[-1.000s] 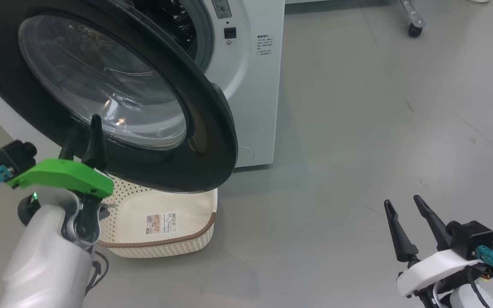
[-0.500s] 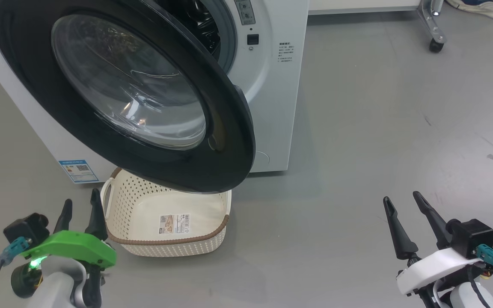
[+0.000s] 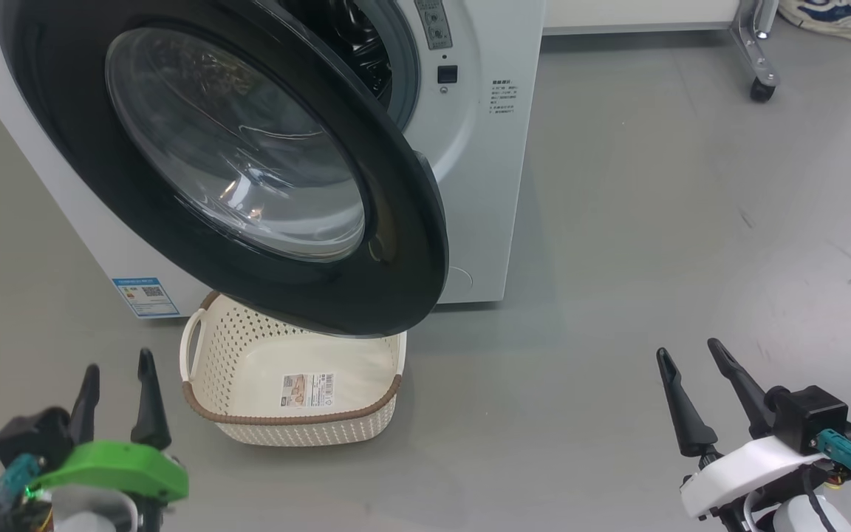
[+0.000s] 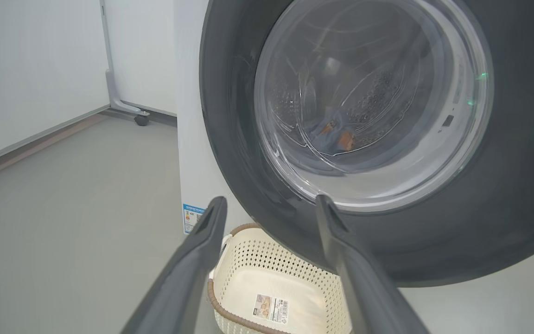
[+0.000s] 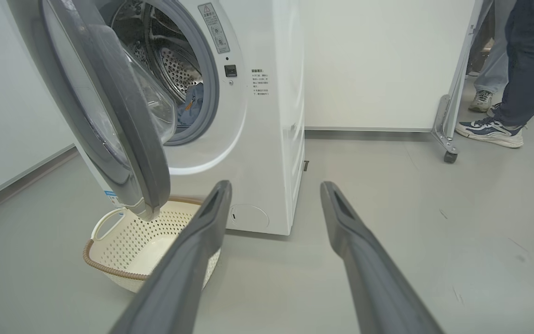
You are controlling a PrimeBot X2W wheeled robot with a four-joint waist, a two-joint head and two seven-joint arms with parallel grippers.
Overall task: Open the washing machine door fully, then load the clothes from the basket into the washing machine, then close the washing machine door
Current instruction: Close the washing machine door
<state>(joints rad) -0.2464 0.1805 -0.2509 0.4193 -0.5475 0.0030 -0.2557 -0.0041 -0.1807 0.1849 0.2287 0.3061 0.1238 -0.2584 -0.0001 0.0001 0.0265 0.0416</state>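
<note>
Closing the ajar washing machine door (image 3: 233, 148), clothes (image 4: 334, 134) inside the washing machine (image 3: 484, 148) and basket (image 3: 292, 425) before it, wants a square push near its free edge from the spread, empty left pincer (image 3: 119, 362) or right pincer (image 3: 688, 347).

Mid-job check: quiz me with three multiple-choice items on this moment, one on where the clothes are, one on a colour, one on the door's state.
1. Where are the clothes? A in the basket; B in the drum; C draped over the washing machine door.
2. What colour is the basket's rim? A brown; B green; C blue.
3. How does the door stand? A latched shut; B ajar; C taken off.
Answers: 1 B, blue fabric lies inside the gasket in the right wrist view, and the basket holds only its label sticker. 2 A, a brown woven band tops the cream walls. 3 B, a gap shows between the door and the washing machine.
</note>
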